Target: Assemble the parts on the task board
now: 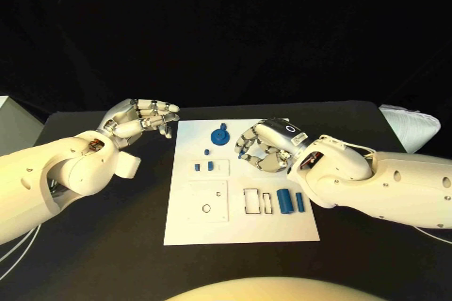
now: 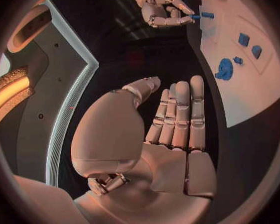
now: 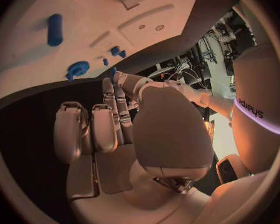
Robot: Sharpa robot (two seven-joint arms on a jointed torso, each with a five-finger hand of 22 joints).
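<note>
On the task board (image 1: 283, 230), blue cylinder (image 1: 283, 201) lies lengthwise

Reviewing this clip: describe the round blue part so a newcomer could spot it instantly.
Start at the white task board in the middle of the black table. At its far edge, between the two hands, lies the blue gear-like disc. It is the one round, flat piece; the other blue parts are small blocks or cylinders.
</note>
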